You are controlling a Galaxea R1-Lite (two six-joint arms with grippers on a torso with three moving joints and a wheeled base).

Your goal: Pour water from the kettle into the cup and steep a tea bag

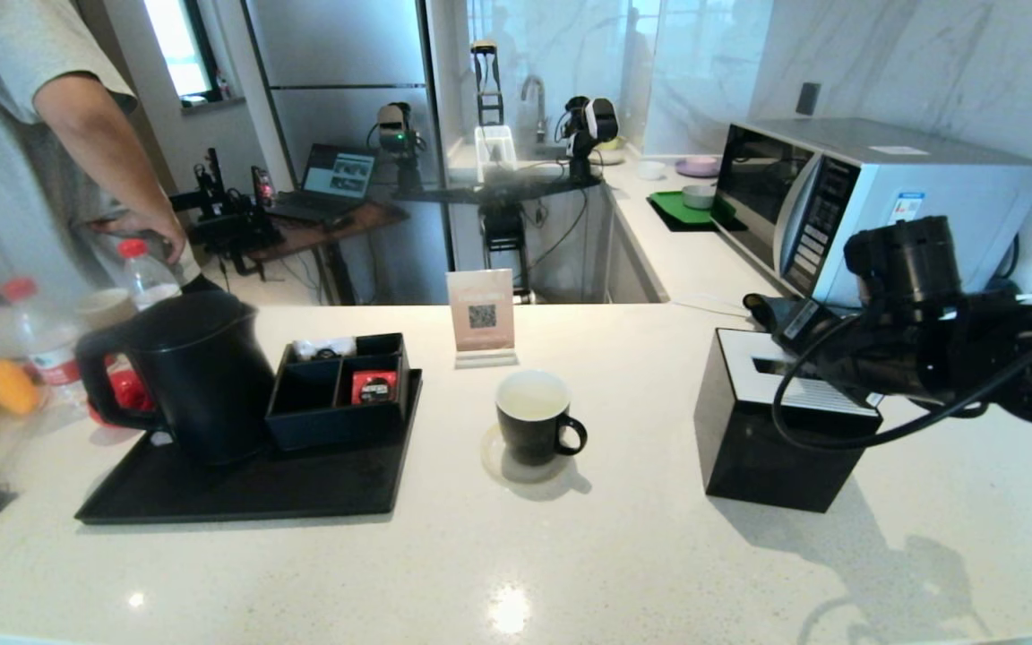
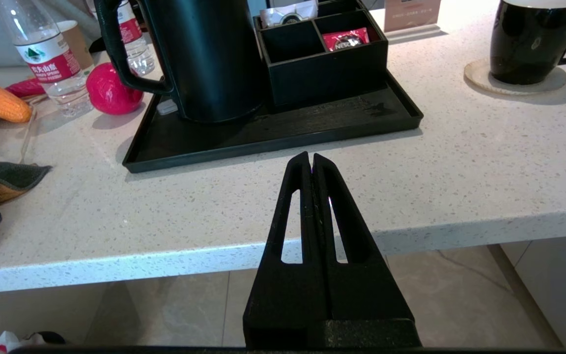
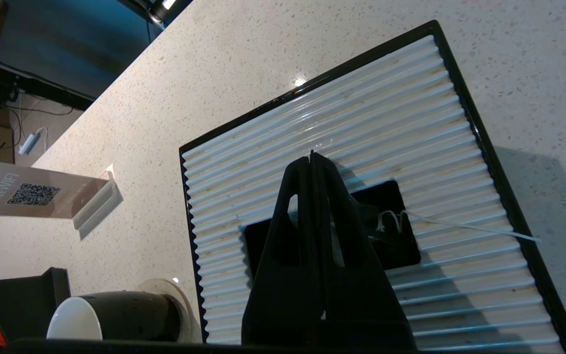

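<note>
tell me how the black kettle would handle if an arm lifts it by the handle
The kettle is tall with a rigid body, so it probably stays roughly upright when lifted by its fixed side handle. If it holds water, likely heavy for its size. Its matte surface looks unlikely to slip, but it stands close against the divided box, so lifting straight up seems safest.

Pale speckled stone surface (image 1: pixel 641 537), polished, throwing back lamp glare. Tall black cylindrical kettle (image 1: pixel 202 376) matt, on a flat black plastic tray (image 2: pixel 283 132) – dull, lightly scuffed. Small black ceramic cup (image 1: pixel 534 421) glossy, white inside. Black square tissue box (image 3: pixel 361 172) glossy-edged, with a ribbed white top.
</note>
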